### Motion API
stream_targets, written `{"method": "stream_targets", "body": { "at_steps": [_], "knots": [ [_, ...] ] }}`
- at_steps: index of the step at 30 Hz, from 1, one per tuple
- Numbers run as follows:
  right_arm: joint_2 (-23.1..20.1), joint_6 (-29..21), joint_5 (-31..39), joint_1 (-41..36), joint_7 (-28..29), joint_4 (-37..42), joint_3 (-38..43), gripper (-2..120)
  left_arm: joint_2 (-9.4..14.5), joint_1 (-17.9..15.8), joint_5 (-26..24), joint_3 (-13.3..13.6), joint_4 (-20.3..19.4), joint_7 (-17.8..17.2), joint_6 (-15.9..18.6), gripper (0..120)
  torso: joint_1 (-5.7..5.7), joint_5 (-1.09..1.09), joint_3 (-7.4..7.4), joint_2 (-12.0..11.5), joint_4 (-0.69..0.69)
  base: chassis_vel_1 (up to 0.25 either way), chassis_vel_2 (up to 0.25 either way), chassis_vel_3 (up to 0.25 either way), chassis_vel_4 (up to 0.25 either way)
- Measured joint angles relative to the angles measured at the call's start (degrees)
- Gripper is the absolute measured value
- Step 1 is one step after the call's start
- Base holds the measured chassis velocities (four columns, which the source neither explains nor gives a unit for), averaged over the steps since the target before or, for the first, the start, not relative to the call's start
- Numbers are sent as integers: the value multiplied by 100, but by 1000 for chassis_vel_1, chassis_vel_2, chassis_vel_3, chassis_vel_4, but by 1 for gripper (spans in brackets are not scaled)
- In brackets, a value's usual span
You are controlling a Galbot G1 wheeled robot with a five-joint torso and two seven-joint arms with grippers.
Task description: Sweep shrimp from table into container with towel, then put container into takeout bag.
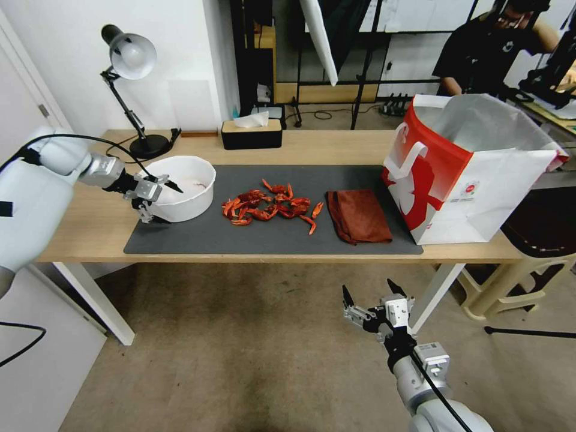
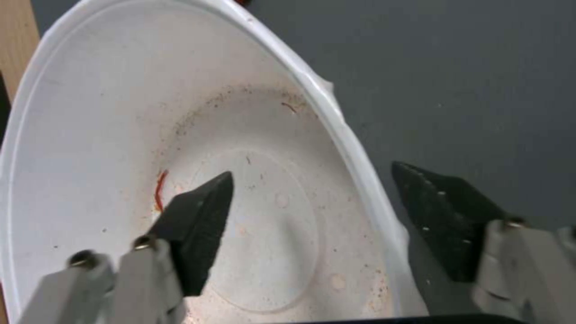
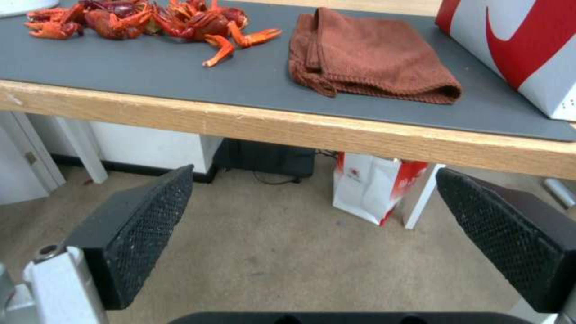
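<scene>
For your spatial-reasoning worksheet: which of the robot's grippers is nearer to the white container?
Left. The left gripper is open astride the container's rim, one finger inside, one outside. The right gripper hangs open below the table edge, over the floor, well away.

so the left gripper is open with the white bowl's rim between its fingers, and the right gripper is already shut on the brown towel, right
Not quite. The left gripper does straddle the rim of the round white bowl, open. But the right gripper is open, below the table's wooden edge, apart from the folded rust-brown cloth towel, as the right wrist view shows.
</scene>
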Motion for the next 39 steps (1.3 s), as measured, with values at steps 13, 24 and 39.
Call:
{"method": "stream_targets", "body": {
  "at_steps": [13, 24, 39],
  "knots": [
    [44, 9, -64, -35, 0, 26, -14, 100, 22, 11, -51, 123, -62, 190, -54, 19, 0, 0, 0, 0, 0, 0, 0, 0, 0],
    [97, 21, -130, -71, 9, 23, -37, 100, 205, 90, -355, 95, -271, 272, -157, 0, -1, 0, 0, 0, -2, 0, 0, 0, 0],
    [100, 19, -166, -122, 20, 91, -56, 100, 1150, 1287, -994, -564, -1784, 102, -230, 0, 0, -1, 0, 0, 0, 0, 0, 0, 0]
  ]
}}
